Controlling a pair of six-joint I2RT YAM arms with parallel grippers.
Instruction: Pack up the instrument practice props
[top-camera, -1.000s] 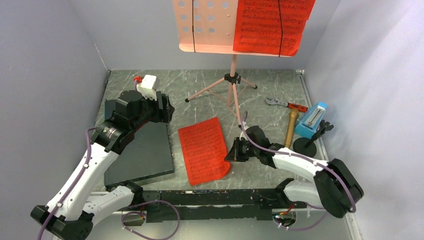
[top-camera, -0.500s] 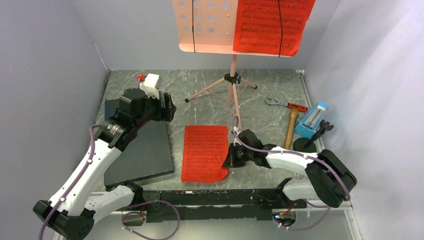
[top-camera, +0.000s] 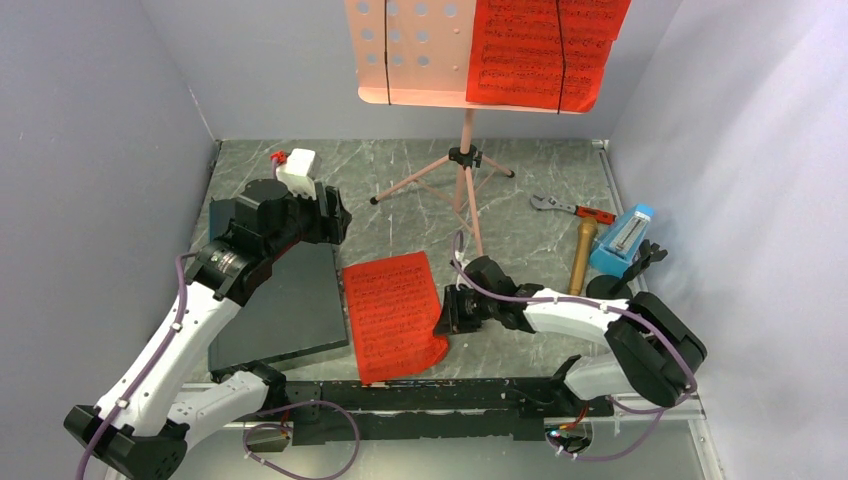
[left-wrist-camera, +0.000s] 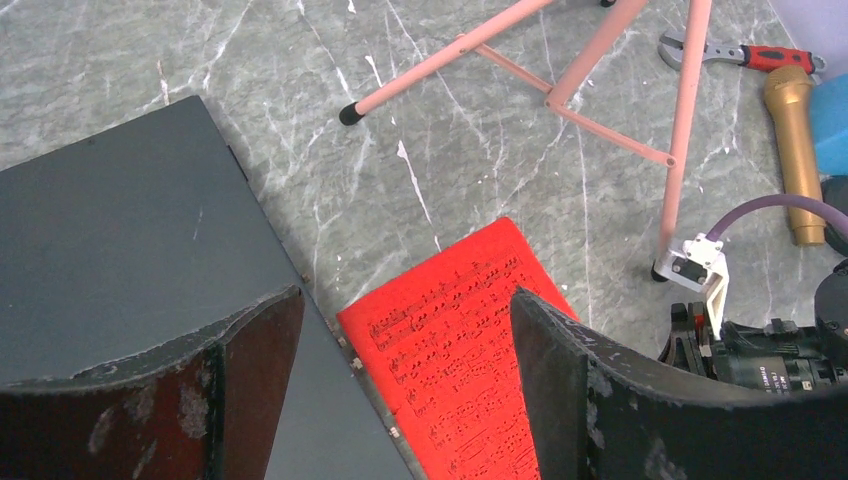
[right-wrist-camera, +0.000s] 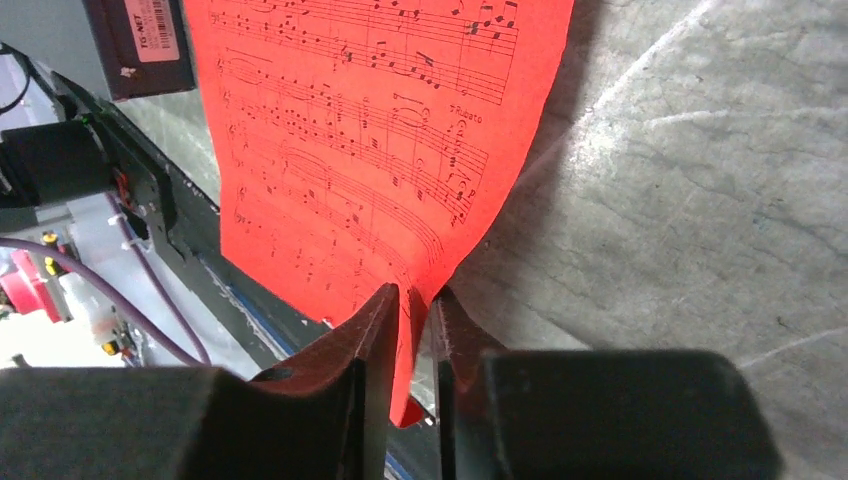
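Observation:
A red sheet-music page (top-camera: 392, 312) lies on the marble floor, its left edge against the dark slab. My right gripper (top-camera: 447, 315) is opening at its right edge; the wrist view shows the page (right-wrist-camera: 380, 150) between the jaws. My left gripper (top-camera: 325, 215) is open and empty above the slab's far corner, with the page (left-wrist-camera: 455, 340) below between its fingers. The pink music stand (top-camera: 465, 175) stands at the back with another red page (top-camera: 540, 50) on its desk. The gold microphone (top-camera: 581, 255), its black round-base stand (top-camera: 612, 288) and the blue metronome (top-camera: 622, 240) sit at the right.
A large dark flat slab (top-camera: 285, 310) lies at the left. A red-handled wrench (top-camera: 572, 208) lies beyond the microphone. The stand's tripod legs (left-wrist-camera: 560, 95) spread over the middle of the floor. Grey walls close in on the left, back and right.
My right gripper has dragged the red page leftward and turned it, so its left edge now meets the slab. My left arm has barely moved.

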